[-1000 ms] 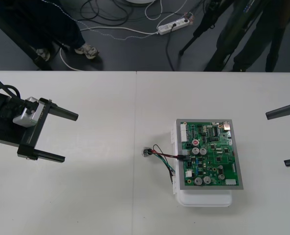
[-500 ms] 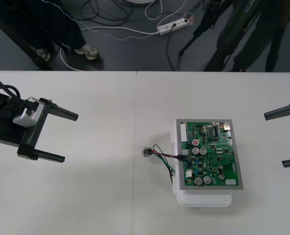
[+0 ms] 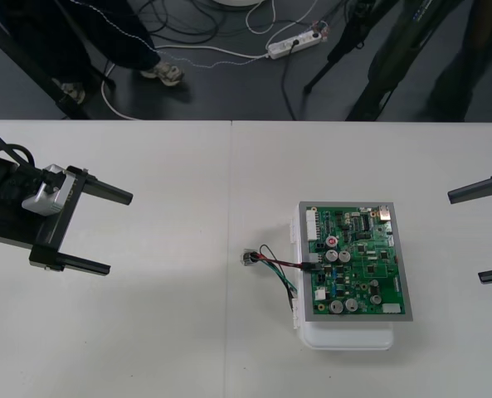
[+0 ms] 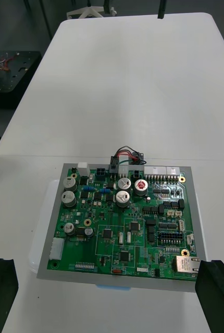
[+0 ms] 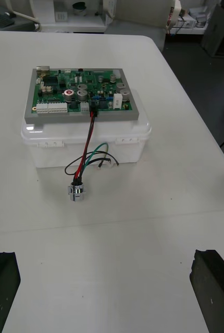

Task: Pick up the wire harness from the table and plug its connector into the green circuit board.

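The green circuit board (image 3: pixel 355 259) rests on its white base (image 3: pixel 346 335) right of the table's middle. The harness's black plug (image 3: pixel 311 266) sits in the board's left edge, seen too in the left wrist view as the plug (image 5: pixel 94 111). Its red, black and green wires (image 3: pixel 277 267) trail left onto the table to the round metal socket (image 3: pixel 248 258), socket (image 5: pixel 76 191). My left gripper (image 3: pixel 96 231) waits open at the left side, far from the harness. My right gripper (image 3: pixel 484 234) stands open at the right edge. The board (image 4: pixel 123 219) lies ahead of the right fingers, at a distance.
A table seam (image 3: pixel 230 249) runs down the middle, just left of the socket. Cables and a power strip (image 3: pixel 294 42) lie on the dark floor beyond the far edge. Bare table surrounds the board on all sides.
Both arms and the harness have kept still. Only people's legs on the floor strip have shifted.
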`<act>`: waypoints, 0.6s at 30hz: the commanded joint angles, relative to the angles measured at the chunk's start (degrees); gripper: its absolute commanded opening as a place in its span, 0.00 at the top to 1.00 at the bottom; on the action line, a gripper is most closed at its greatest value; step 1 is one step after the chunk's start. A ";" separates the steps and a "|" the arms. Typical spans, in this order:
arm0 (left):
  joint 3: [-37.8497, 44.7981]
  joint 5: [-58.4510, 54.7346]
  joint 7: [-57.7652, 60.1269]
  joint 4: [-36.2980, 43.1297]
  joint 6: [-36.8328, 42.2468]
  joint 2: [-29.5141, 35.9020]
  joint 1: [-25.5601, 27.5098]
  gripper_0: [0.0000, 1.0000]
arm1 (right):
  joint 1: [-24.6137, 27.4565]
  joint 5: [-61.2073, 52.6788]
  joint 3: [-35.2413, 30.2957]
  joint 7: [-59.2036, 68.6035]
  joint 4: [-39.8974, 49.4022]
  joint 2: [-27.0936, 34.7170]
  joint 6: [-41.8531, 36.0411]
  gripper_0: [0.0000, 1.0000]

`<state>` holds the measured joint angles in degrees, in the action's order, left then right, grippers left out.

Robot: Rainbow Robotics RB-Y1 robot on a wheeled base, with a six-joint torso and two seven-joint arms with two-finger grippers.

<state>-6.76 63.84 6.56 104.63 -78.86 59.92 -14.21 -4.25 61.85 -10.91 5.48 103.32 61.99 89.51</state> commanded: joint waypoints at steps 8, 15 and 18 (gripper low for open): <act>1.57 0.23 -1.81 1.28 -2.18 2.31 0.94 0.04 | 0.73 -0.85 -1.92 1.29 0.12 -0.38 0.49 0.00; 1.57 0.23 -1.81 1.28 -2.18 2.31 0.94 0.04 | 0.73 -0.85 -1.92 1.29 0.12 -0.38 0.49 0.00; 1.57 0.23 -1.81 1.28 -2.18 2.31 0.94 0.04 | 0.73 -0.85 -1.92 1.29 0.12 -0.38 0.49 0.00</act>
<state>-6.76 63.86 6.56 104.63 -78.86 59.92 -14.21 -4.25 61.85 -10.91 5.48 103.32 61.97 89.51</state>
